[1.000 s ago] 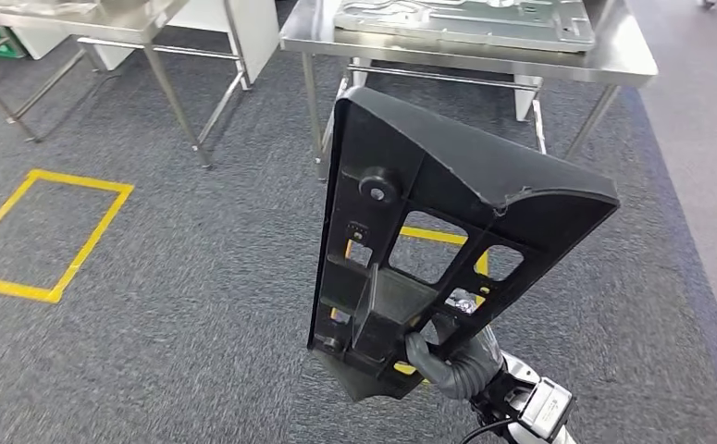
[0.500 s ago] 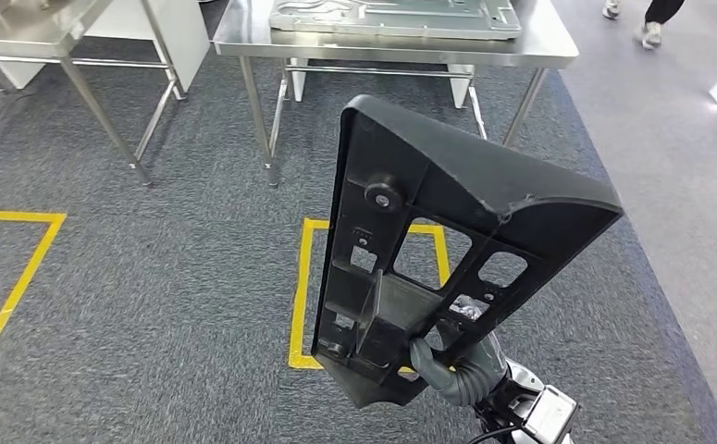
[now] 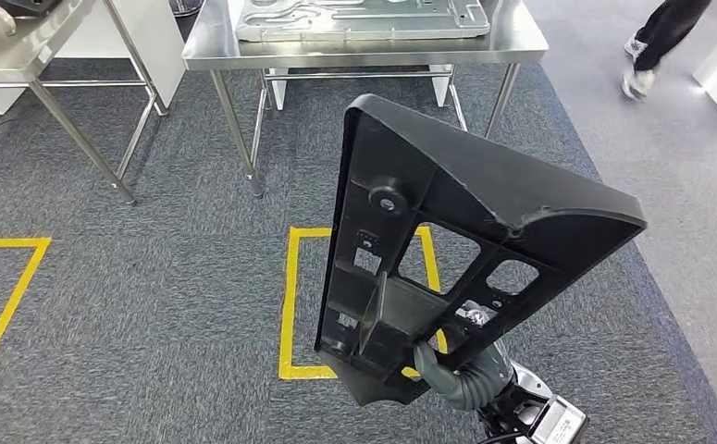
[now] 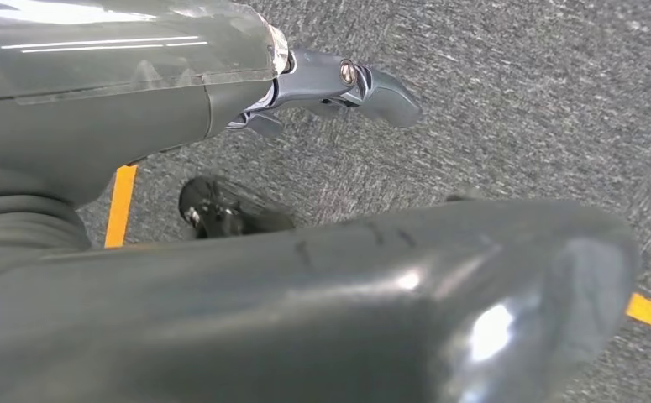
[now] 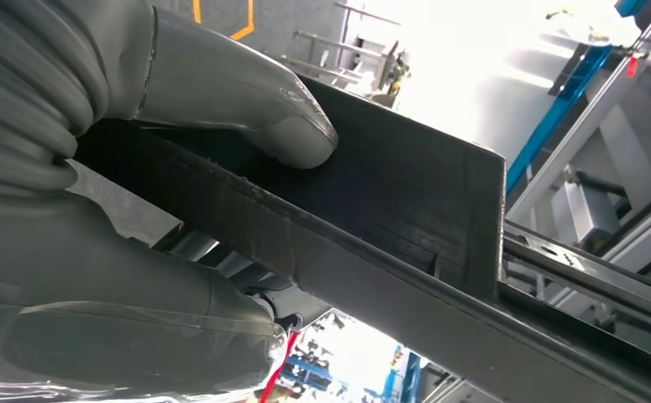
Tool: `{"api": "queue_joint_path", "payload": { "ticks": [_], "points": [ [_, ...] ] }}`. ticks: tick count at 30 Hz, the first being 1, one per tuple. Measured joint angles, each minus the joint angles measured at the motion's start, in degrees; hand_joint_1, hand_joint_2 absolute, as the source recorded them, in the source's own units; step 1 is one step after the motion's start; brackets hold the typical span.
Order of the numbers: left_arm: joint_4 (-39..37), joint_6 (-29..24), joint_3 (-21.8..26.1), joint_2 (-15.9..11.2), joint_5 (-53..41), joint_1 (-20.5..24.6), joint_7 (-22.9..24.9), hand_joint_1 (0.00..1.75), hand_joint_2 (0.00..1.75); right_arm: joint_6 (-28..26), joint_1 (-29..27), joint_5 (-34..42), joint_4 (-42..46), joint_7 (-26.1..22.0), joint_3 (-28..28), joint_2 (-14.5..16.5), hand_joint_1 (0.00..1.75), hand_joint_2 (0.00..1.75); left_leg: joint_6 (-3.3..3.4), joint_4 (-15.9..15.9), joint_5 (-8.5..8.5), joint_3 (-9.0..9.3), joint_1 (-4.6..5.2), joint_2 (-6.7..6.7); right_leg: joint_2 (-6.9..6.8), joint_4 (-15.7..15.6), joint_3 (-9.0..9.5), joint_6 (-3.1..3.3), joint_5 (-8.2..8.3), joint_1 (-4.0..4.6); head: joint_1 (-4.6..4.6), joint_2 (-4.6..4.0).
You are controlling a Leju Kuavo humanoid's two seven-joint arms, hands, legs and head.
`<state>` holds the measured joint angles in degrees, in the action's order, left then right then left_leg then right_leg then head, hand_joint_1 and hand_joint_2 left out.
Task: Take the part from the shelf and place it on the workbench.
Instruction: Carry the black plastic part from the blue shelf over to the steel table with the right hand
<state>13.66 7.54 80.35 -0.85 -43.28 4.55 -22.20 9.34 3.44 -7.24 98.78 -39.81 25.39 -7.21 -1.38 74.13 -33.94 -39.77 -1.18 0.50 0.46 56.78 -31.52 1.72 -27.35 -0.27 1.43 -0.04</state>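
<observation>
My right hand (image 3: 461, 375) grips a large black plastic part (image 3: 447, 213) by its lower end and holds it upright over the carpet, low in the head view. In the right wrist view the thumb (image 5: 254, 101) presses on the part's flat black wall (image 5: 406, 193). The steel workbench (image 3: 206, 46) stands ahead at the top of the head view, with a grey metal panel (image 3: 359, 17) lying on it. My left hand (image 4: 137, 109) hangs over the carpet with its fingers apart and nothing in it.
A yellow tape square (image 3: 288, 305) is marked on the grey carpet in front of the workbench. Another tape mark (image 3: 3, 305) lies at the left. A second steel table (image 3: 21, 42) stands at the top left. A person's leg (image 3: 655, 37) is at the top right.
The whole view has shifted as the camera moved: the workbench and tape square now sit further left and lower. The part stays in my right hand, unchanged.
</observation>
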Motion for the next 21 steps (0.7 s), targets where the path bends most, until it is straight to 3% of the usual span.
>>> {"api": "queue_joint_path", "payload": {
  "ticks": [1, 3, 4, 6, 9, 11, 14, 16, 17, 18, 20, 21],
  "points": [
    [0.0, 0.0, -0.01, -0.02, 0.0, -0.12, -0.05, 0.0, 0.0, -0.02, -0.07, 0.03, 0.01, 0.03, 0.01, 0.0, 1.68, 1.75, -0.03, -1.11, 1.71, 0.05, -0.01, 0.0, 0.25, 0.12, 0.56, -0.08, -0.49, 0.01, 0.0, 0.0],
    [0.0, 0.0, -0.02, -0.15, 0.0, -0.25, -0.21, 0.0, 0.0, -0.08, -0.13, 0.07, 0.05, 0.03, 0.0, 0.0, 1.68, 1.75, 0.2, -7.94, 6.52, 2.65, -0.04, -0.08, 0.58, 0.38, 1.91, -0.5, -1.61, -0.02, 0.01, 0.0],
    [0.01, 0.0, -0.02, -0.24, 0.0, -0.25, -0.3, 0.0, 0.0, -0.11, -0.15, 0.1, 0.1, 0.03, 0.0, -0.01, 1.68, 1.75, 0.45, -11.42, 7.83, 4.2, 0.05, -0.16, 0.69, 0.54, 2.41, -0.79, -2.23, 0.04, 0.02, 0.0],
    [0.02, 0.01, -0.07, -0.33, -0.07, -0.24, -0.46, 0.0, 0.0, -0.15, -0.23, 0.15, 0.32, 0.03, -0.01, -0.02, 1.68, 1.75, 1.26, -14.69, 7.67, 5.8, 0.27, -0.33, 0.85, 0.49, 2.93, -1.49, -3.04, 0.15, 0.05, 0.0],
    [0.02, 0.11, -0.14, -0.34, -0.14, -0.3, -0.67, 0.0, 0.0, -0.48, -0.54, 0.2, 0.94, 0.03, -0.01, -0.07, 1.68, 1.75, 2.46, -15.92, 6.45, 7.11, 0.29, -0.39, 0.79, 1.6, 3.14, -2.5, -2.91, 0.08, 0.07, 0.0],
    [0.02, 0.17, -0.2, -0.33, -0.16, -0.34, -0.76, 0.0, 0.0, -0.85, -0.74, 0.23, 1.43, 0.01, -0.01, -0.2, 1.68, 1.75, 3.01, -16.72, 5.81, 8.86, 0.09, -0.4, 0.31, 6.29, 0.65, -3.09, -2.99, -0.08, 0.21, 0.0],
    [0.02, 0.16, -0.34, -0.33, -0.18, -0.42, -0.8, 0.0, 0.0, -1.16, -1.26, 0.23, 1.84, -0.04, -0.02, -0.45, 1.68, 1.75, 3.14, -17.67, 4.29, 11.59, 0.06, -0.38, -0.1, 15.93, -7.32, -3.68, -6.07, -0.35, 0.38, 0.0],
    [0.02, 0.05, -0.38, -0.32, -0.17, -0.51, -0.81, 0.0, 0.0, -1.28, -1.74, 0.2, 1.93, -0.03, -0.02, -0.62, 1.68, 1.75, 2.98, -18.16, 2.89, 13.97, 0.03, -0.45, -0.16, 16.81, -10.77, -3.74, -7.82, -0.46, 0.4, 0.0],
    [0.02, -0.01, -0.39, -0.32, -0.17, -0.53, -0.81, 0.0, 0.0, -1.34, -1.88, 0.17, 1.96, -0.03, -0.02, -0.7, 1.68, 1.75, 2.87, -18.36, 2.05, 15.33, 0.01, -0.48, -0.18, 14.86, -11.34, -3.58, -7.14, -0.47, 0.4, 0.0],
    [0.02, -0.07, -0.4, -0.31, -0.17, -0.56, -0.81, 0.0, 0.0, -1.43, -1.99, 0.15, 1.98, -0.03, -0.03, -0.78, 1.68, 1.75, 2.72, -18.56, 1.1, 16.54, -0.01, -0.5, -0.26, 11.7, -11.42, -3.26, -4.49, -0.41, 0.42, 0.0],
    [0.01, -0.15, -0.43, -0.21, -0.17, -0.5, -0.83, 0.0, 0.0, -1.61, -2.36, 0.08, 1.99, -0.03, -0.11, -0.96, 1.68, 1.75, 2.18, -18.56, -0.99, 18.78, 0.16, -0.54, -0.46, 5.63, -11.42, -2.43, 3.55, 0.0, 0.43, 0.0],
    [0.02, -0.17, -0.44, -0.19, -0.18, -0.45, -0.85, 0.0, 0.0, -1.7, -2.55, 0.05, 2.05, -0.02, -0.16, -1.02, 1.68, 1.75, 1.78, -18.77, -1.94, 19.66, 0.26, -0.55, -0.49, 4.21, -11.41, -2.08, 6.53, 0.24, 0.39, 0.0]
  ]
}}
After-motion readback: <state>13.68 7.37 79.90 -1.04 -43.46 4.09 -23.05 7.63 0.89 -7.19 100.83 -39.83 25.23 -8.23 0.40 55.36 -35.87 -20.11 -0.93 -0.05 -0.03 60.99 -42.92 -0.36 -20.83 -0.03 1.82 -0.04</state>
